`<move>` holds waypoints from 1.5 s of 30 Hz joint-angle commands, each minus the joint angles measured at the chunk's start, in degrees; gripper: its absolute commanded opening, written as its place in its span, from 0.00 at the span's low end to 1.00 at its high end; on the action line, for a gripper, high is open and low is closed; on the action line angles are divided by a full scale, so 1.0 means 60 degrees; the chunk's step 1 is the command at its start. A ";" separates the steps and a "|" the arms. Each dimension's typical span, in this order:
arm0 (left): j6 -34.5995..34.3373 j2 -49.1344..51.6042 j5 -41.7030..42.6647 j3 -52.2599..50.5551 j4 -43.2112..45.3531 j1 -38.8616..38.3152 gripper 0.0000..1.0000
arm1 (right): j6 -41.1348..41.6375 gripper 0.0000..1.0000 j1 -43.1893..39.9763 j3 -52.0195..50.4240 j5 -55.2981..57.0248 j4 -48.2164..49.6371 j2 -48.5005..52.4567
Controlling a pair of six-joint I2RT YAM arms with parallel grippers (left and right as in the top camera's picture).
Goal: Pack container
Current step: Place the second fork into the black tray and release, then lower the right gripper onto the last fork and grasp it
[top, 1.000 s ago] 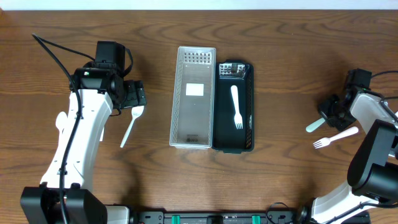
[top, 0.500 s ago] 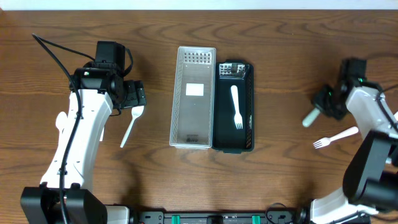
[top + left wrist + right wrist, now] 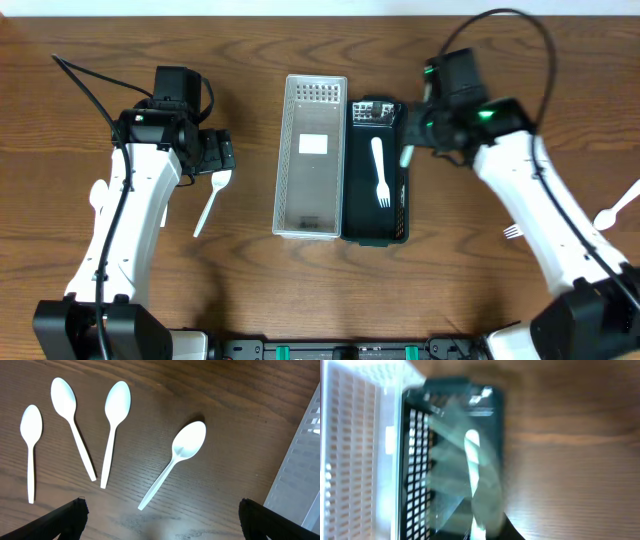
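Container baskets lie side by side at the middle of the table, long walls touching: the black basket (image 3: 402, 200) on the right and the clear white basket (image 3: 310, 190) on the left. From overhead I see one white fork (image 3: 380, 172) lying lengthwise inside the black basket, tines toward my end of the table. The clear white basket holds no cutlery that I can make out.

My right gripper (image 3: 412, 150) hangs over the black basket's right wall, clenched on a pale green utensil (image 3: 407, 156). The right wrist camera is badly blurred. It gives me the utensil as a pale streak above the black mesh, and I cannot tell whether it is a spoon or a fork.

My left gripper (image 3: 218, 153) is spread wide and grasps nothing. It hovers above a white spoon (image 3: 210, 205) on the wood, left of the clear white basket. On the left wrist camera its dark fingers (image 3: 70, 520) show at the bottom corners, well apart. That spoon lies on the wood beyond the gap between them, and three more spoons (image 3: 117, 400) lie further left, none touching another. The clear white basket's corner shows at the right edge of that view.

Over on the right side, a second fork (image 3: 512, 232) peeks out from under my right arm, and a far spoon (image 3: 618, 207) lies near the table's edge.
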 commanded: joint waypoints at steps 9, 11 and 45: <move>-0.0113 -0.0124 -0.0076 0.0164 -0.0029 0.0055 0.98 | 0.0350 0.09 0.1260 -0.0204 0.0270 -0.0062 0.2120; -0.0113 -0.0124 -0.0076 0.0164 -0.0029 0.0055 0.98 | 0.0346 0.13 0.1268 -0.0200 0.0273 0.0004 0.2135; -0.0113 -0.0124 -0.0076 0.0164 -0.0025 0.0055 0.98 | 0.3355 0.99 -0.6776 -0.1494 0.0816 -0.2506 -0.0488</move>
